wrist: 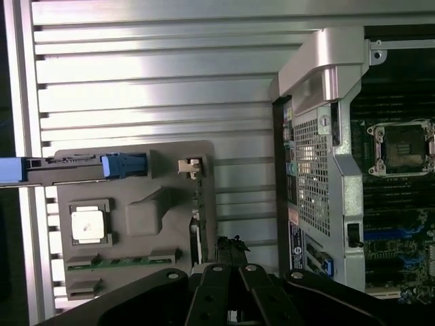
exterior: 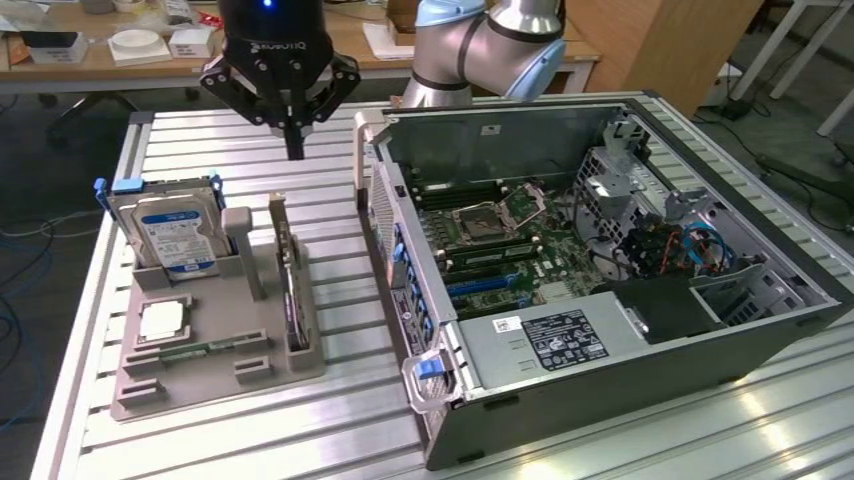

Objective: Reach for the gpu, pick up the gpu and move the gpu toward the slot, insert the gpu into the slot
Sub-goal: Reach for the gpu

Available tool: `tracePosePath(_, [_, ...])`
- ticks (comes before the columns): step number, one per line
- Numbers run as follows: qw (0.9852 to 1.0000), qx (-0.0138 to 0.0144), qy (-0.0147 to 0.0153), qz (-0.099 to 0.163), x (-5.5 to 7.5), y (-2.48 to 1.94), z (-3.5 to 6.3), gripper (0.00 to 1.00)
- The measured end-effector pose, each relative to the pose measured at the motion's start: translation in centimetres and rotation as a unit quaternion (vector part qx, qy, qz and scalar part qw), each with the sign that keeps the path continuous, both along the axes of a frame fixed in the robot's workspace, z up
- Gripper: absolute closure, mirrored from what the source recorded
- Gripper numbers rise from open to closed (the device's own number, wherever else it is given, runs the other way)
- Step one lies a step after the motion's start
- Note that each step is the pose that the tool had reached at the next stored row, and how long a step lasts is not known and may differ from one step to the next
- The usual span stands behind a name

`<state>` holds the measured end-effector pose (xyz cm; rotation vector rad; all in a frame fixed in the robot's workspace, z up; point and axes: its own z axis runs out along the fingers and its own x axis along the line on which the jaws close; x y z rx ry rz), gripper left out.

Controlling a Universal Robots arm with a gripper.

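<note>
The fingers (exterior: 295,140) are pressed together, holding nothing, and hang above and apart from the gpu (exterior: 291,300). The gpu stands on edge in a grey holder (exterior: 200,370) near the worktop's (exterior: 334,420) edge on the exterior view's left.
</note>
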<state>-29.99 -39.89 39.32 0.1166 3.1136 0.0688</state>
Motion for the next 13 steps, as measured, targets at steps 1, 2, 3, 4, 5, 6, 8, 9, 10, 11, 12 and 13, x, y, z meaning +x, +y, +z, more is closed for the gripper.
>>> tracePosePath(1, [1.0000, 0.0000, 0.0000, 0.000, -0.1, 0.00, 0.00, 0.90])
tracePosePath(2, [1.0000, 0.0000, 0.0000, 0.000, -0.3, 0.00, 0.00, 0.90])
tracePosePath(3, [1.0000, 0.0000, 0.0000, 0.000, -0.4, 0.00, 0.00, 0.90])
tracePosePath(4, [1.0000, 0.0000, 0.0000, 0.000, -0.6, 0.00, 0.00, 0.90])
tracePosePath(5, [1.0000, 0.0001, 0.0000, 0.000, -0.7, 0.00, -0.01, 0.90])
tracePosePath(6, [1.0000, 0.0000, 0.0000, 0.000, -0.8, 0.00, 0.00, 0.90])
tracePosePath(8, [1.0000, 0.0000, 0.0000, 0.000, -1.1, 0.00, 0.00, 0.90])
tracePosePath(9, [1.0000, 0.0000, 0.0000, 0.000, -1.2, 0.00, 0.00, 0.90])
tracePosePath(10, [1.0000, 0.0000, 0.0000, 0.000, -1.4, 0.00, 0.00, 0.90])
tracePosePath(11, [1.0000, 0.0000, 0.0000, 0.000, -1.5, 0.00, 0.00, 0.90])
tracePosePath(12, [1.0000, 0.0000, 0.0000, 0.000, -1.6, 0.00, 0.00, 0.90])
tracePosePath(13, [1.0000, 0.0000, 0.0000, 0.000, -1.8, 0.00, 0.00, 0.90])
